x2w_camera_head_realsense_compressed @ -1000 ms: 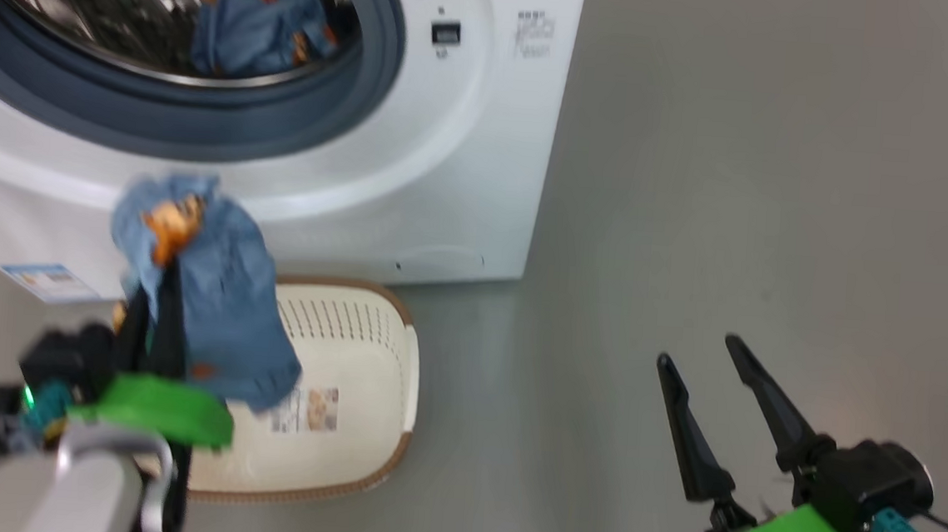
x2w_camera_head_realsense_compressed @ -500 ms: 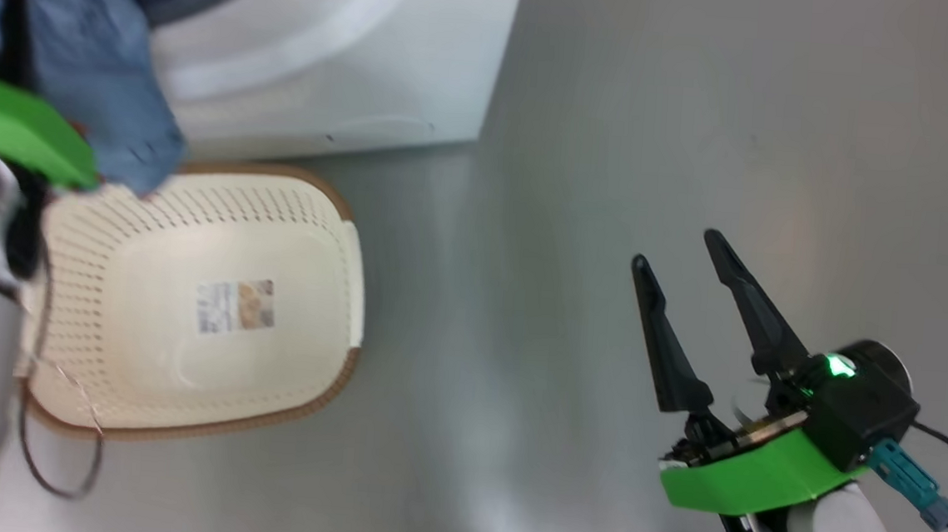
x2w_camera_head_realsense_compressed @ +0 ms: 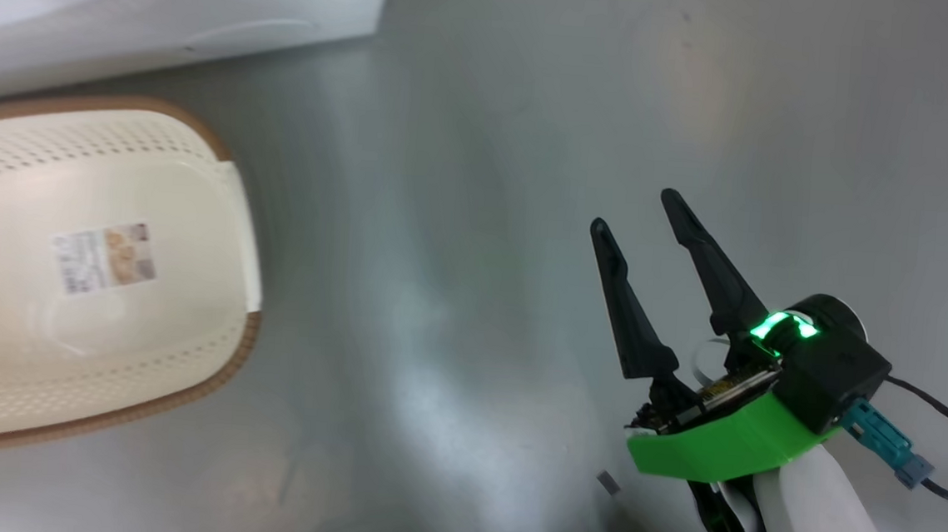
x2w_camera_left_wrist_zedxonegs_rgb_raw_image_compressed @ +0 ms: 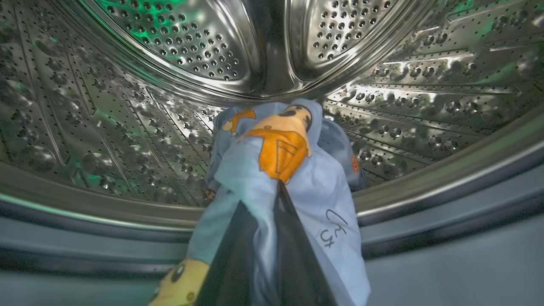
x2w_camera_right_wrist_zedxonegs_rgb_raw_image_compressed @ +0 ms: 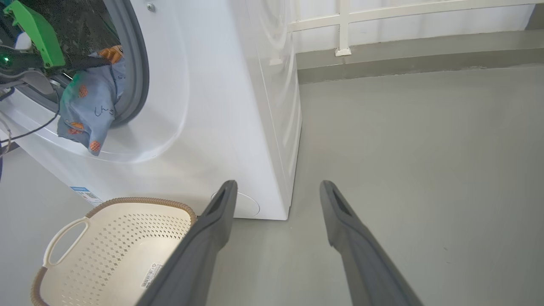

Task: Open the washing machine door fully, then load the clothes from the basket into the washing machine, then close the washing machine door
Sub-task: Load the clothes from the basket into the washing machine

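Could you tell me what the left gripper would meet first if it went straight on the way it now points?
Probably the second blue bundle lying in the steel drum, just past the held bundle in the left gripper; depth is unclear.

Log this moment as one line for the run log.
phase: loading | left gripper: shut on clothes bundle, at drum mouth | right gripper: open, above floor | basket: empty
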Robot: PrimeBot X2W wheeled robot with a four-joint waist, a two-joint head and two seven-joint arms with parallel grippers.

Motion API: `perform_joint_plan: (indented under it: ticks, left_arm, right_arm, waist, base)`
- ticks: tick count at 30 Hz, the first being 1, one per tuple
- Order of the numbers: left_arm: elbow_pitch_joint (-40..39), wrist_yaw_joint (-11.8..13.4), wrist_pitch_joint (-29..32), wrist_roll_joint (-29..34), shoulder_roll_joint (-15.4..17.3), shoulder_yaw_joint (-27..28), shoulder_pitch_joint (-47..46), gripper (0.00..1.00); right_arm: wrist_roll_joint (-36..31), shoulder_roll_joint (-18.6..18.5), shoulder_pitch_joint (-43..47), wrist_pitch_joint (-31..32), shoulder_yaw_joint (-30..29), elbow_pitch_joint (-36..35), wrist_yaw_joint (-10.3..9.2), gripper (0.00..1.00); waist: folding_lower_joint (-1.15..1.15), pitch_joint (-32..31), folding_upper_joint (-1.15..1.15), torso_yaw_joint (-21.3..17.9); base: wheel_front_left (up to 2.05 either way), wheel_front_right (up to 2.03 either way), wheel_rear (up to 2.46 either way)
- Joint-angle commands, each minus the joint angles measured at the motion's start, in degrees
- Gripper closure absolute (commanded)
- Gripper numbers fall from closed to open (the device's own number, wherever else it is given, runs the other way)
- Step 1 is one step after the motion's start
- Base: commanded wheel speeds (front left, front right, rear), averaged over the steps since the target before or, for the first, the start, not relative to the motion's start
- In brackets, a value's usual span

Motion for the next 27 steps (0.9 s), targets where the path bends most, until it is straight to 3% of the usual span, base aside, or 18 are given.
perform_joint_plan:
  ticks: [1, 6, 7, 18, 27]
  left_arm:
    - [-2.63, 0.25, 0.30, 1.04, 5.07, 1.35, -3.31, 1.00]
    - [-4.97, 2.01, -3.30, 2.98, 7.99, 2.49, -8.59, 1.00]
    - [-5.09, 2.53, -6.24, 3.70, 8.41, 2.90, -10.91, 1.00]
    - [-3.33, 4.85, -21.30, 11.49, 9.68, -0.22, -20.40, 1.00]
    - [6.41, 3.66, -19.32, 9.83, 7.87, -1.20, -21.05, 1.00]
  right_arm:
    - [0.84, 0.10, -0.09, -0.59, 1.90, -0.66, 0.09, 0.00]
    - [2.10, 0.10, -1.40, -0.85, 3.08, 0.68, 0.09, 0.00]
    - [2.62, 0.10, -1.78, -0.88, 3.29, 0.74, 0.09, 0.00]
    - [3.98, 0.10, -2.29, -0.91, 4.07, 0.50, 0.09, 0.00]
    - [4.23, 0.10, -2.40, -0.91, 4.21, 1.03, 0.09, 0.00]
  waist:
    - [0.00, 4.56, 0.00, -4.46]
    - [0.00, 6.09, 0.00, -6.31]
    - [0.00, 6.47, 0.00, -6.74]
    - [0.00, 7.29, 0.00, -7.74]
    - [0.00, 7.36, 0.00, -7.37]
  base:
    - [0.00, 0.00, 0.00]
    - [0.00, 0.00, 0.00]
    - [0.00, 0.00, 0.00]
    - [0.00, 0.00, 0.00]
    - [0.00, 0.00, 0.00]
